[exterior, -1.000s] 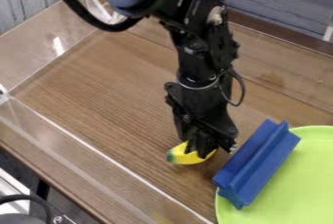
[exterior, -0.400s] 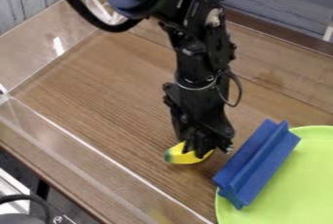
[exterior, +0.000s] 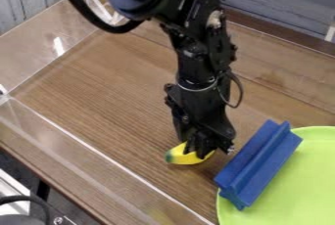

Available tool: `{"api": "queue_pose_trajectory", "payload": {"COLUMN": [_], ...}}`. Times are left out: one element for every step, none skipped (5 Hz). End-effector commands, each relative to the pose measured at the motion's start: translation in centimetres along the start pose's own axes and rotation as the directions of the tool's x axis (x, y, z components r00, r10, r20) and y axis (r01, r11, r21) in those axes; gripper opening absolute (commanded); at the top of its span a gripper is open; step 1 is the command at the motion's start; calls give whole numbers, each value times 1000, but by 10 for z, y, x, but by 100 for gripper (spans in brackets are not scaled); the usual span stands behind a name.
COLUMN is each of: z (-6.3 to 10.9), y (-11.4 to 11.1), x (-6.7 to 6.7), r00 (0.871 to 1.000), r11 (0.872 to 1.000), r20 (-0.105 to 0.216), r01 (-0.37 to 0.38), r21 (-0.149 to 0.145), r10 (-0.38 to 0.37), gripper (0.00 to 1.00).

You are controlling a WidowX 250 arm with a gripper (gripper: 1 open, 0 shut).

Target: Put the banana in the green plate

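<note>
Wood-grain tabletop (exterior: pixel 105 92), brown laminate, fills most of the single camera view; its near-left edge is bordered by a low clear plastic wall (exterior: pixel 53 146) that runs diagonally toward the lower right, with a second clear panel rising along the far-left side.

Item, near right corner: green plate (exterior: pixel 295 185), bright lime, round and flat, only partly in frame, cut off by the right and bottom edges.

Item, resting on the plate's left rim: blue block (exterior: pixel 258 163), rectangular with a grooved or stepped profile, tilted, its lower end over the plate and its upper end pointing toward the far right. One long edge overhangs the wood.

Item, just left of the block: banana (exterior: pixel 190 154), small, yellow, with a dark-greenish tip, lying on the wood. It is off the plate and close beside the blue block; the two do not touch.

Item, directly above the banana: gripper (exterior: pixel 201 145), black, pointing straight down, fingers drawn together around the banana's middle so that the greenish tip shows to the left of them. The fruit appears to rest on the table while clamped.

Item, farther back: black robot arm (exterior: pixel 197 43), jointed, with looped cables, rising from the gripper toward the top left of the frame.
</note>
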State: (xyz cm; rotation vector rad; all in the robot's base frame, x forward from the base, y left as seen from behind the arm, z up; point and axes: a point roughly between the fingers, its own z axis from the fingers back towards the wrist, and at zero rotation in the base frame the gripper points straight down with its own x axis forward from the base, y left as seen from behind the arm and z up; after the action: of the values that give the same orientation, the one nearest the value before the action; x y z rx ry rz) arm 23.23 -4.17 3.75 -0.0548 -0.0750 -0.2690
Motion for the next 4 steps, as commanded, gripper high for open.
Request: {"api": "queue_pose_trajectory", "payload": {"z": [5, 3, 2, 2], "y": [5, 5, 6, 7], "x": [11, 11, 11, 11], "r00": [999, 999, 999, 999], "r11": [1000, 1000, 1000, 1000], "r20": [39, 37, 35, 32], "r01": [-6, -4, -3, -1], "r21": [7, 7, 7, 7], "r10": [6, 4, 3, 1], "gripper": [0, 0, 0, 0]}}
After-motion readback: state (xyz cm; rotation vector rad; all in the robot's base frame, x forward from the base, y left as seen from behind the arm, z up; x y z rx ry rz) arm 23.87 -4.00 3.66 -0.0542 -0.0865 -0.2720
